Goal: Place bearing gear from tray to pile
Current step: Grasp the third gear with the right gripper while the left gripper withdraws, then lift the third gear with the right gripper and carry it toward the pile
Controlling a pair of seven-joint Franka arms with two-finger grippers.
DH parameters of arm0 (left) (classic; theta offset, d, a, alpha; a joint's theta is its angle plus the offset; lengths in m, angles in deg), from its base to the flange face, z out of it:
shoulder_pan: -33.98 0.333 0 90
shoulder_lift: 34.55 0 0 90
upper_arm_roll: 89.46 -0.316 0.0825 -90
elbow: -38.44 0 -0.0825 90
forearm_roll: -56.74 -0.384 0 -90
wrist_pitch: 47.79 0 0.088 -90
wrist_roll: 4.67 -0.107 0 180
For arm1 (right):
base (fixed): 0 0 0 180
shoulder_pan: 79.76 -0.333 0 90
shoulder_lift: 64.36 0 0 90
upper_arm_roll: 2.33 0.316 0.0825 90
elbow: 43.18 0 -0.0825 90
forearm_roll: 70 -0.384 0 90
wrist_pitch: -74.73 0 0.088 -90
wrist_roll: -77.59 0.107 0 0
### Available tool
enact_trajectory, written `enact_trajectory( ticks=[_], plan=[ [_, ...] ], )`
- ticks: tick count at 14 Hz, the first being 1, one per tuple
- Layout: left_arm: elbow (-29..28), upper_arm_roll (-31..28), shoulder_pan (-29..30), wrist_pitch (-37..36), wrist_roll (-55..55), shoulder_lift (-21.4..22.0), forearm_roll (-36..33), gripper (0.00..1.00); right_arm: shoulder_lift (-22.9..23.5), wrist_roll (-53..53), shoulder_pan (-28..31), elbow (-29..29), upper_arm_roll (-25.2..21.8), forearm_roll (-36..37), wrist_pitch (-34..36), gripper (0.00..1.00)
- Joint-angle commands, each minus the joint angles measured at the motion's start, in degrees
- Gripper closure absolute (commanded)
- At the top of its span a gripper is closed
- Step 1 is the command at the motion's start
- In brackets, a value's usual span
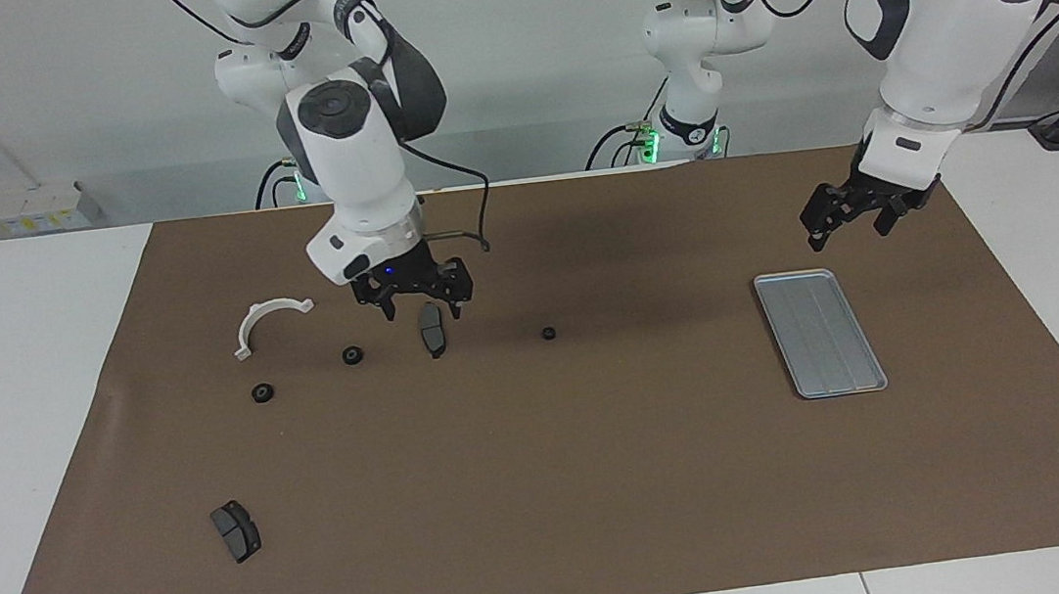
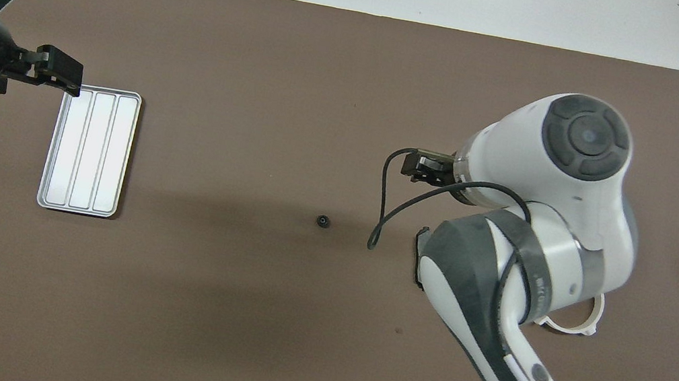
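The silver tray (image 1: 818,331) (image 2: 89,151) lies toward the left arm's end of the brown mat with nothing in it. One small black bearing gear (image 1: 548,332) (image 2: 322,220) rests at mid-mat. Two more bearing gears (image 1: 353,355) (image 1: 262,392) sit in the pile, beside the white half-ring bracket (image 1: 268,319) and a dark brake pad (image 1: 432,329). My right gripper (image 1: 423,310) (image 2: 415,165) hangs open high above that pad, holding nothing. My left gripper (image 1: 851,216) (image 2: 65,80) is raised over the tray's edge at the left arm's end, open and empty.
Another dark brake pad (image 1: 236,530) lies on its own toward the right arm's end, farthest from the robots. In the overhead view the right arm covers most of the pile. White tabletop (image 1: 30,409) borders the mat.
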Motion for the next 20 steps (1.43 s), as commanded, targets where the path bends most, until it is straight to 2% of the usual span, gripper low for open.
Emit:
enact_trajectory(
  ticks=[1, 4, 7, 9, 11, 14, 15, 16, 17, 18, 19, 20],
  plan=[
    [-0.3, 0.6, 0.7, -0.6, -1.1, 0.6, 0.1, 0.0, 4.7, 8.7, 0.2, 0.3, 4.8, 4.8, -4.4, 0.0],
    [-0.5, 0.6, 0.7, -0.3, -1.1, 0.2, 0.1, 0.0, 9.8, 17.0, -0.2, 1.0, 9.5, 11.6, -7.0, 0.0],
    [-2.0, 0.5, 1.4, -0.2, -3.7, 0.1, 0.2, 0.0, 19.8, 28.0, -0.6, 6.7, 15.4, 24.3, -5.5, 0.0],
    [-2.2, 0.5, 1.8, -0.1, -3.8, 0.3, 0.2, 0.0, 23.2, 29.7, -1.3, 8.4, 17.2, 26.7, -5.1, 0.0],
    [-2.2, 0.5, 1.8, -0.5, -3.8, 0.5, 0.2, 0.0, 24.0, 30.8, -2.4, 8.1, 17.2, 27.0, -5.9, 0.04],
    [-2.2, 0.5, 1.8, -0.6, -3.8, 0.6, 0.2, 0.0, 24.0, 31.0, -2.4, 6.9, 18.0, 27.1, -5.8, 0.27],
    [-2.2, 0.5, 1.8, -0.7, -3.8, 0.7, 0.2, 0.0, 24.0, 30.9, -2.4, 6.9, 18.0, 27.1, -5.4, 0.43],
    [-2.2, 0.5, 1.8, -0.8, -3.8, 0.9, 0.2, 0.0, 24.0, 30.9, -2.4, 6.9, 18.0, 27.1, -5.4, 0.72],
    [-2.2, 0.5, 1.9, -1.1, -3.8, 1.2, 0.2, 0.0, 24.0, 30.9, -2.4, 6.7, 18.0, 27.0, -5.4, 0.86],
    [-2.3, 0.4, 1.9, -1.5, -3.8, 1.7, 0.2, 0.0, 23.9, 31.0, -2.4, 5.9, 18.0, 27.0, -5.7, 0.88],
    [-2.6, 0.4, 1.9, -2.1, -4.0, 2.2, 0.2, 0.0, 23.9, 31.0, -2.4, 5.0, 18.1, 27.1, -6.0, 0.86],
    [-3.7, 0.4, 1.9, -2.0, -4.0, 3.3, 0.2, 0.0, 23.8, 30.8, -2.4, 4.9, 18.1, 27.1, -5.5, 0.73]
  ],
)
